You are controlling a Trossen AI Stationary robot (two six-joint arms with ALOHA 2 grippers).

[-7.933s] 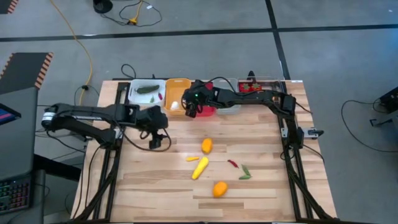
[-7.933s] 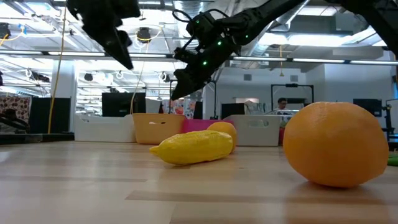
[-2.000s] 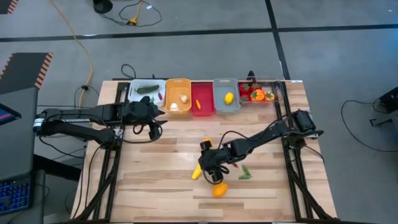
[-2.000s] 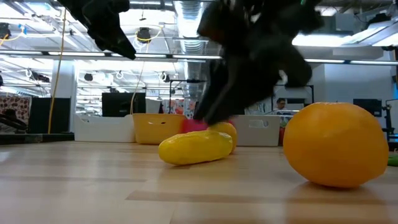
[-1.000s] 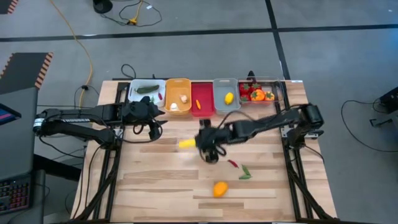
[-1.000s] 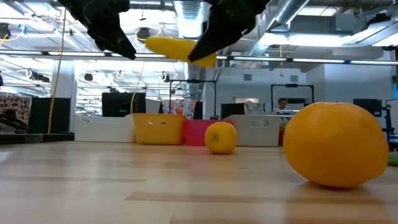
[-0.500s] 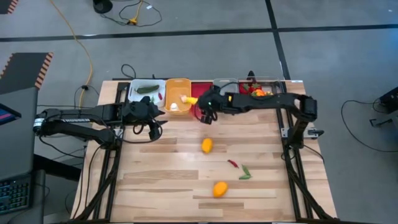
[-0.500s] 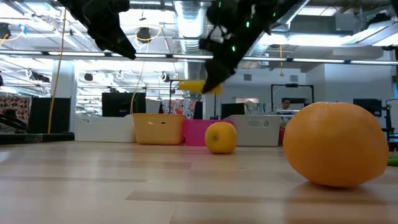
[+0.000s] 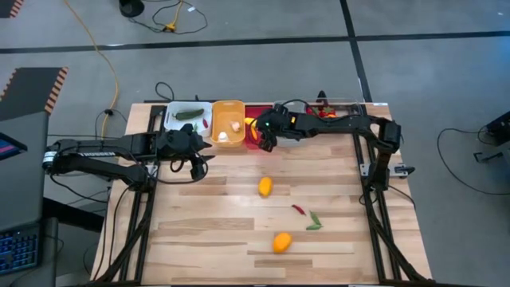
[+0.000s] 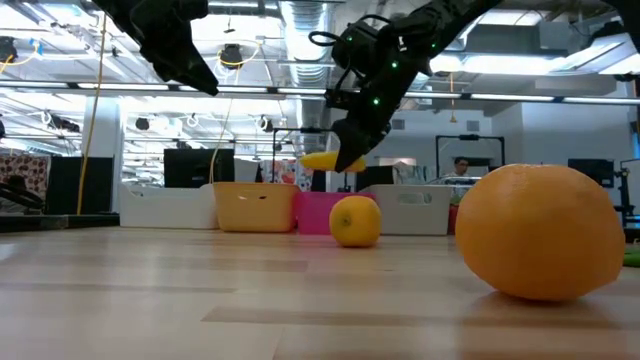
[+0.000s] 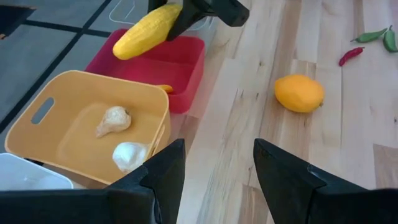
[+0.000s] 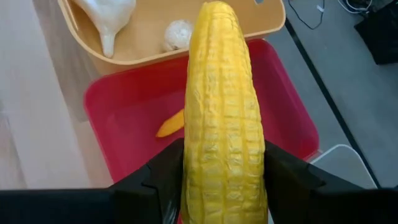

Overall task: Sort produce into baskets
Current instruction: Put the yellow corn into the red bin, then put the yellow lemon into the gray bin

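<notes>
1. Your right gripper (image 9: 263, 135) is clamped on the corn (image 12: 222, 112), and it's hanging in the air right over the red bin (image 9: 254, 137). In the right wrist view the cob sticks straight out past both fingers, with the red bin directly underneath.
2. The corn's free end points toward the orange bin (image 9: 229, 122); in the left wrist view the cob (image 11: 147, 32) is over the red bin's far edge, not touching it.
3. The red bin already has a small orange-yellow piece (image 12: 170, 124) on its floor.
4. The orange bin sits just beside the red one and holds two pale garlic pieces (image 11: 114, 120).
5. Your left gripper (image 9: 198, 160) is parked high near the front of the white bin (image 9: 188, 118), fingers apart with nothing between them. You can see the bare gap in the left wrist view.
6. The white bin has a green piece (image 9: 189, 115) in it, and the far-right bin (image 9: 344, 105) is mostly hidden by the right arm.
7. Still loose on the table: a lemon (image 9: 265, 186) around the middle, well clear of both grippers, an orange (image 9: 281, 241) closer to the front edge, plus a red chilli (image 9: 298, 210) and green pieces (image 9: 314, 221) lying just beside each other.
8. In the low view the corn (image 10: 322, 160) is up above the row of bins, held from above.
</notes>
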